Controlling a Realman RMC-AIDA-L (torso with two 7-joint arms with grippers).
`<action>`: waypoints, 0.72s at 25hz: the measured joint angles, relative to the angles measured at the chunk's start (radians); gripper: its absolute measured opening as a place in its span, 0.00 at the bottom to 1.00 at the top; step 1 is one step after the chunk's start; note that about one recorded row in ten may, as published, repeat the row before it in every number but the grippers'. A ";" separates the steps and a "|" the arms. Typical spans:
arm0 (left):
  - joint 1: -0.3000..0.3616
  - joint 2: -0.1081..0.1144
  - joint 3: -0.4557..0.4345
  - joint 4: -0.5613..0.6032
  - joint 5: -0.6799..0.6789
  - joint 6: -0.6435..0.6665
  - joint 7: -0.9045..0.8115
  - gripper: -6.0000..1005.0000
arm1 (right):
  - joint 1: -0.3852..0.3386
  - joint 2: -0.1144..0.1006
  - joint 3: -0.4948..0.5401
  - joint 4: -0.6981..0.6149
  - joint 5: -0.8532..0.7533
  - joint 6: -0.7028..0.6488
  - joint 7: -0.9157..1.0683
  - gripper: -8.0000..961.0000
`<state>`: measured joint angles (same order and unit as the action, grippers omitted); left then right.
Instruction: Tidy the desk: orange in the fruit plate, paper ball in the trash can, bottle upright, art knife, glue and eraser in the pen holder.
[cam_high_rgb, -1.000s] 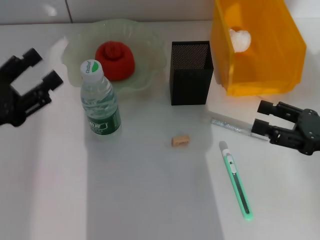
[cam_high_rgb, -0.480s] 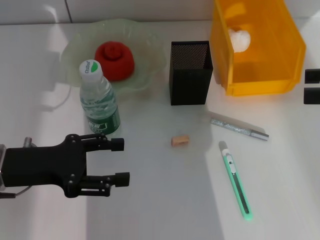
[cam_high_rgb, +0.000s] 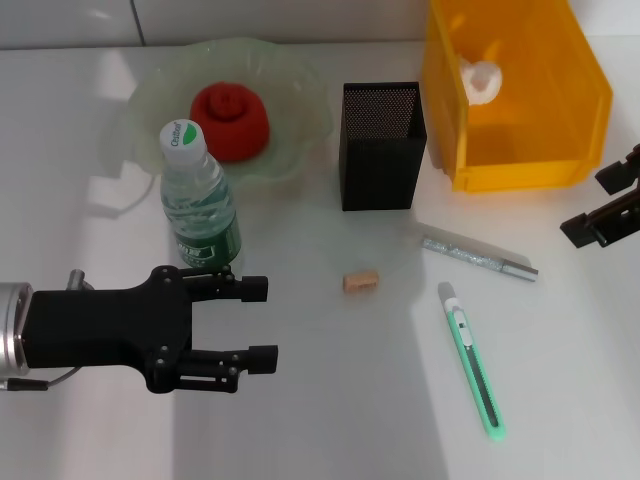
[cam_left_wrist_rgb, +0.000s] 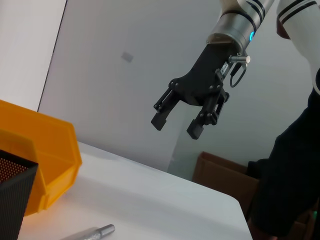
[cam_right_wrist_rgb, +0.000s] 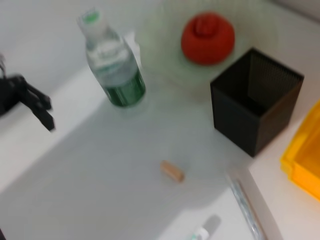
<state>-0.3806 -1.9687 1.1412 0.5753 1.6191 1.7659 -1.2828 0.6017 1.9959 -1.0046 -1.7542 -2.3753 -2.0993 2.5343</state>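
Black against the white desk (cam_high_rgb: 330, 400), my left gripper (cam_high_rgb: 255, 321) has slid a little further toward the middle since half a second ago, its fingers still spread wide and holding nothing, just in front of the upright bottle (cam_high_rgb: 198, 200). My right gripper (cam_high_rgb: 605, 200), which a moment back showed only as two stubs at the edge of the head view, now sits tilted at that same edge beside the yellow trash can (cam_high_rgb: 520, 100), fingers apart and empty. Nothing on the desk has shifted: the orange (cam_high_rgb: 231, 121) lies in the green fruit plate (cam_high_rgb: 300, 90), the paper ball (cam_high_rgb: 480, 80) rests inside the trash can, and the black mesh pen holder (cam_high_rgb: 381, 146) stands between plate and can. The eraser (cam_high_rgb: 360, 283) lies in front of the pen holder, the silvery glue stick (cam_high_rgb: 478, 256) lies flat near the can's front corner, and the green art knife (cam_high_rgb: 473, 362) lies just in front of the stick, apart from it. The left wrist view gives me what the head view cannot: the whole right gripper (cam_left_wrist_rgb: 177, 122) raised well above the desk, fingers parted, with a cardboard box (cam_left_wrist_rgb: 220, 172) on the floor beyond the desk edge. The right wrist view looks down into the pen holder (cam_right_wrist_rgb: 255, 100), though I cannot tell whether anything is inside.
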 joint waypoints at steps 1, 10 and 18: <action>-0.001 -0.002 0.000 0.000 0.000 0.001 -0.003 0.80 | 0.038 0.019 -0.050 0.013 -0.095 -0.011 0.020 0.83; -0.003 -0.016 0.000 0.003 0.001 0.001 -0.005 0.80 | 0.119 0.087 -0.163 0.153 -0.309 0.069 0.006 0.83; -0.016 -0.023 -0.009 0.008 0.001 0.002 -0.016 0.80 | 0.160 0.088 -0.191 0.253 -0.251 0.180 -0.053 0.83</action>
<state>-0.3970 -1.9918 1.1321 0.5837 1.6199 1.7675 -1.2986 0.7617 2.0835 -1.1959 -1.5008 -2.6268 -1.9188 2.4817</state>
